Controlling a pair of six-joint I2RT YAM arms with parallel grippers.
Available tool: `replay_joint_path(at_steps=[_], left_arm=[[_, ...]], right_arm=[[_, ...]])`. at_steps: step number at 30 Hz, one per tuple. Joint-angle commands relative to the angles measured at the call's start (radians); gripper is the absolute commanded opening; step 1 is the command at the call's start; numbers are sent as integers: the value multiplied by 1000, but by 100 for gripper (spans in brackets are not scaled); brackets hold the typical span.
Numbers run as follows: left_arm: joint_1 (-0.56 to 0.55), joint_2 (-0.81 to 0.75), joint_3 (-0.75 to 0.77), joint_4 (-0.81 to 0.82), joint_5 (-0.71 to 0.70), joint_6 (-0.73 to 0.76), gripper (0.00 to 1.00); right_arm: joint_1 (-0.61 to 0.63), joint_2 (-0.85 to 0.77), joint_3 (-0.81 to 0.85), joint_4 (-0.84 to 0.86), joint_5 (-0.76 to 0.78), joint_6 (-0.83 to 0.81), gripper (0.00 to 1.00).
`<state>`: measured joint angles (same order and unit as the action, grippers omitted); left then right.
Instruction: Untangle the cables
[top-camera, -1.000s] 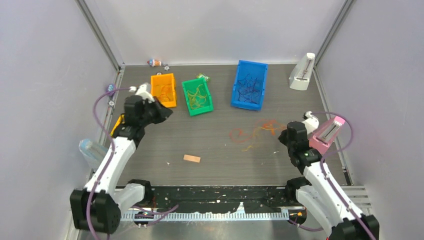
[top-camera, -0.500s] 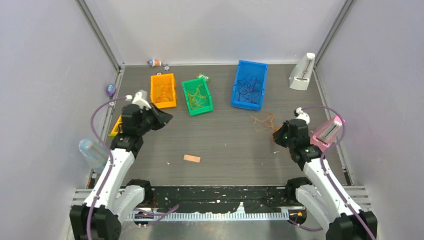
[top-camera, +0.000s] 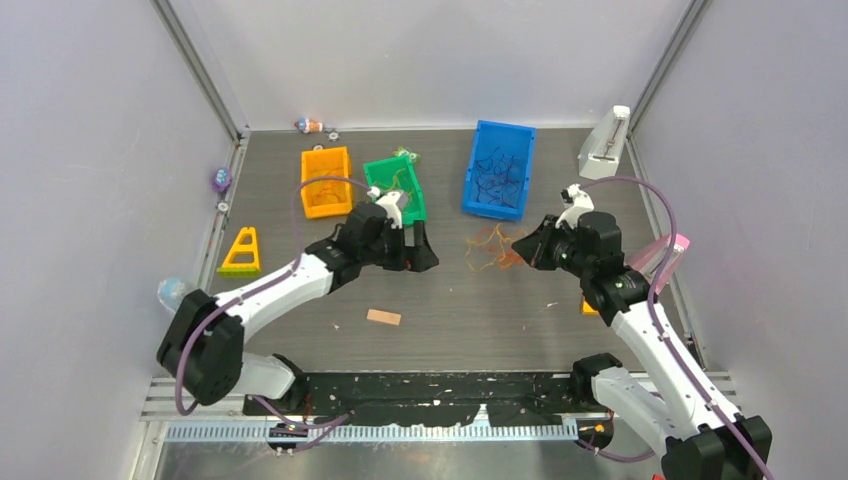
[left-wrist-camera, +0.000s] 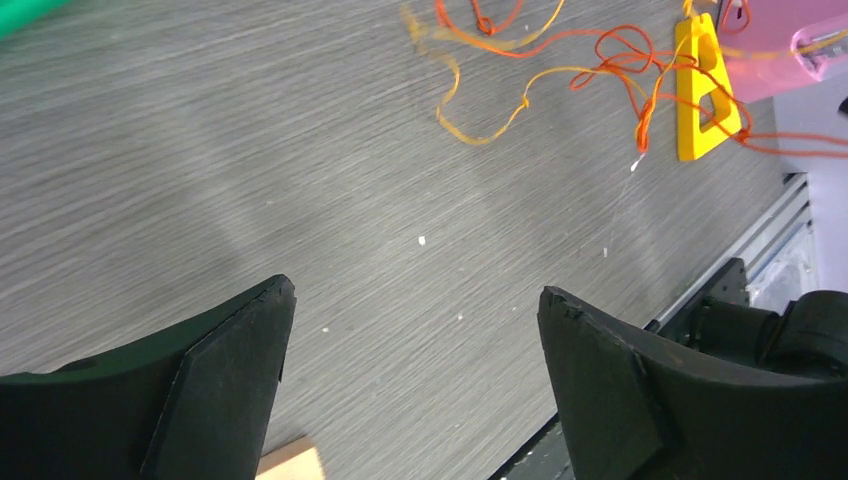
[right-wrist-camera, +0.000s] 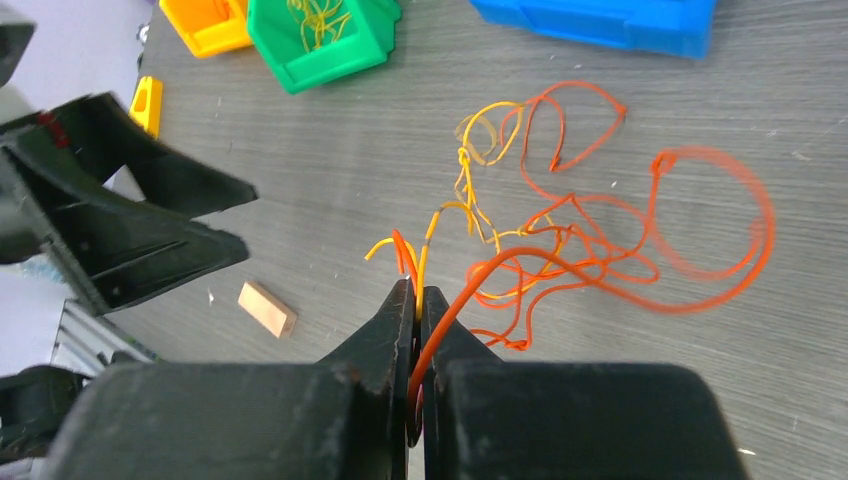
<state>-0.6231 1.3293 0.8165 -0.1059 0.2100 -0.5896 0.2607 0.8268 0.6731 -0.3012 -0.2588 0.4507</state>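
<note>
Right wrist cam resolves what the top view can't: right pincer (right-wrist-camera: 415, 292) pinched together on thin orange and yellow strands of the cables (right-wrist-camera: 570, 245). The cables are a loose wiry tangle, mostly lying on the tabletop (top-camera: 450, 300) just near-side of the blue bin (top-camera: 498, 170). Left wrist cam: left pincer (left-wrist-camera: 415, 300) wide apart, nothing between. Tangle sits ahead of it, one orange strand passing in front of a yellow triangular block (left-wrist-camera: 705, 90). Tabletop is dark grey wood-grain, matte. Pale walls (top-camera: 100, 120), aluminium posts (top-camera: 200, 70) at back corners.
</note>
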Motion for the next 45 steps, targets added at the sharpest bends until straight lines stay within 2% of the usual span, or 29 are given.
replay_joint_path(at_steps=[1,5,9,12,16,26,31,34,35,36,37,38,41,45], left_arm=[[-35,77,80,92,-39,-14,99],[-35,151,93,185,28,-61,99],[-44,216,117,234,84,-47,92],[-67,263,163,199,90,11,87],[-113,325,233,114,24,117,85],[-204,380,309,80,-60,269,87],[-212,415,336,99,-63,314,79],[-223,428,329,165,-94,350,76],[-225,432,328,178,-104,359,69],[-226,438,329,191,-112,363,50],[-225,441,331,198,-130,367,23],[-225,439,332,199,-157,367,3],[-224,393,311,194,-286,383,0],[-188,293,268,128,-417,377,0]], right_arm=[[9,-7,38,-2,-121,-8,5],[19,-17,99,-69,-136,-40,5],[21,-19,153,-125,-144,-62,5],[21,-17,162,-131,-154,-59,5],[21,-12,165,-125,-170,-49,5],[20,-7,201,-138,-189,-43,5],[20,-8,221,-145,-214,-31,5],[21,-11,239,-146,-245,-19,5],[21,-11,243,-147,-251,-14,5],[20,-12,251,-150,-259,-12,5],[20,-14,255,-152,-261,-11,5],[20,-15,260,-160,-253,-13,5],[20,-20,258,-207,-176,-28,5],[15,-34,196,-256,97,-12,5]])
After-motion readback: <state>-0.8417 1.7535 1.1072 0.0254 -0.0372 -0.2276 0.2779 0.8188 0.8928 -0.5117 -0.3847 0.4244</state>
